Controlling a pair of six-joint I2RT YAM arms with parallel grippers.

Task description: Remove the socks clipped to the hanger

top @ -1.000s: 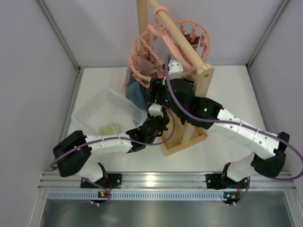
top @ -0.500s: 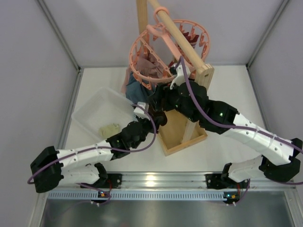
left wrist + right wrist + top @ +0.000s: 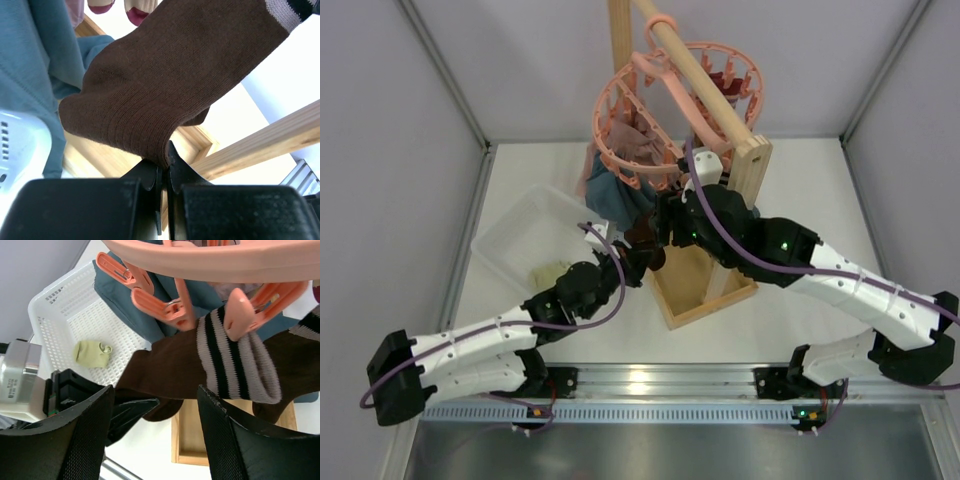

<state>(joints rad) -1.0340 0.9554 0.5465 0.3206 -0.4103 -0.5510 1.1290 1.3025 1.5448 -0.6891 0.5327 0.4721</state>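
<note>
Left gripper (image 3: 164, 167) is pinching the toe end of the brown sock (image 3: 165, 75), its jaws closed tight on a fold of the knit. The sock is stretching up and to the right from that pinch toward the hanger (image 3: 620, 110). In the right wrist view, the sock's grey-and-black striped cuff is sitting under a salmon-pink peg (image 3: 237, 315) on the hanger's ring, and the peg looks to be clamping it. Neighbouring pegs are hanging empty just to its left. Right gripper (image 3: 155, 390) is hovering just below the ring with its jaws standing wide apart and gripping nothing. The sock is running across the view beyond its fingertips. In the top view this gripper is sitting just beside the ring's near edge, on the left of the wooden rack (image 3: 705, 285). The hanger is hanging by its hook from the rack's rod, toward the far middle of the table (image 3: 800, 200). A blue-grey cloth (image 3: 610, 195) is draping down from the hanger's left side, behind the brown sock. A white basket (image 3: 520, 235) is resting on the table to the left, and a pale sock (image 3: 92, 352) is lying balled up inside it. Two dark red sock toes (image 3: 135, 14) are dangling at the top of the left wrist view, beyond the brown sock.
</note>
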